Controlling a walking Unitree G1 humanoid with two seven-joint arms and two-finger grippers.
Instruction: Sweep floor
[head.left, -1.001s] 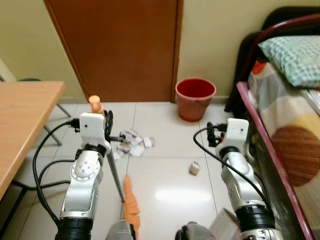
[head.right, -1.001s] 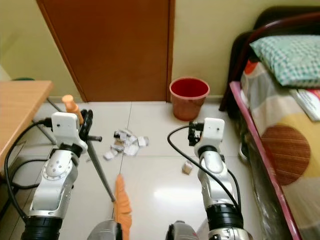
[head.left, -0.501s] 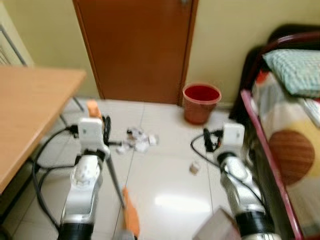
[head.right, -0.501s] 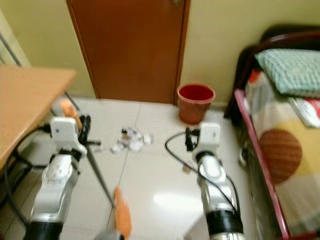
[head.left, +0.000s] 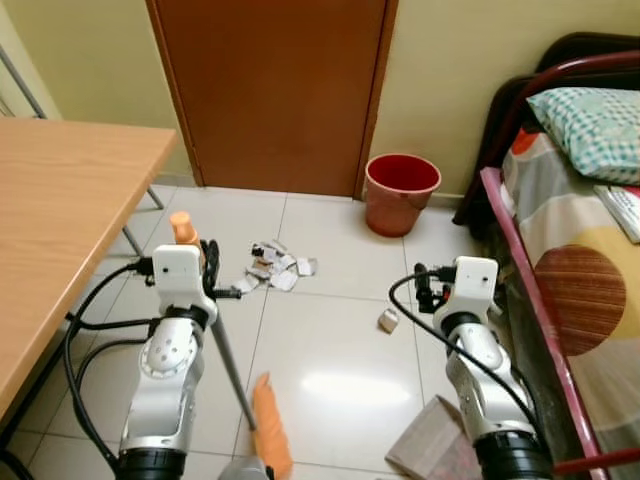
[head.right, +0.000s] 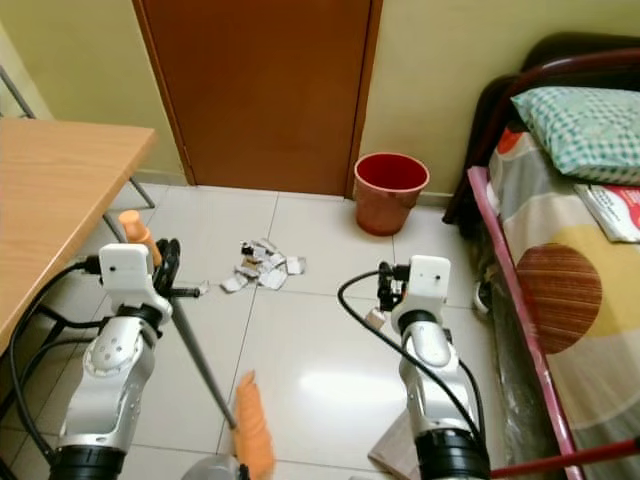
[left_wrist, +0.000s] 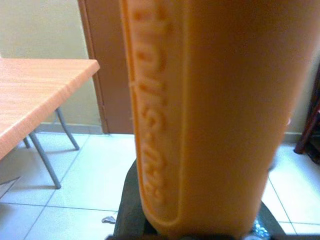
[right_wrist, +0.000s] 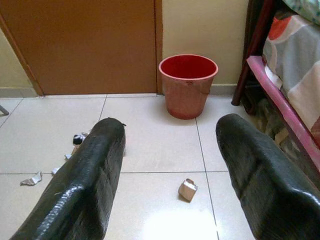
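Note:
My left gripper (head.left: 211, 271) is shut on a broom: its orange handle end (head.left: 182, 227) sticks up above the wrist, and the grey shaft (head.left: 229, 362) slants down to the orange brush (head.left: 270, 441) on the tiles. Close up in the left wrist view is the orange handle (left_wrist: 210, 110). Several paper scraps (head.left: 276, 272) lie in a pile on the white floor ahead of the broom. One crumpled piece (head.left: 388, 320) lies apart, just left of my right gripper (right_wrist: 170, 170), which is open with nothing between its fingers (right_wrist: 90, 180).
A red bucket (head.left: 402, 193) stands by the brown door (head.left: 275, 90). A wooden table (head.left: 60, 230) with metal legs runs along the left. The bed (head.left: 590, 260) with its maroon frame borders the right. A grey flat object (head.left: 435, 452) lies on the floor near my feet.
The camera has pulled back and shifted, bringing more of the table and floor into view. Both arms keep their pose, and the broom stays in the left gripper.

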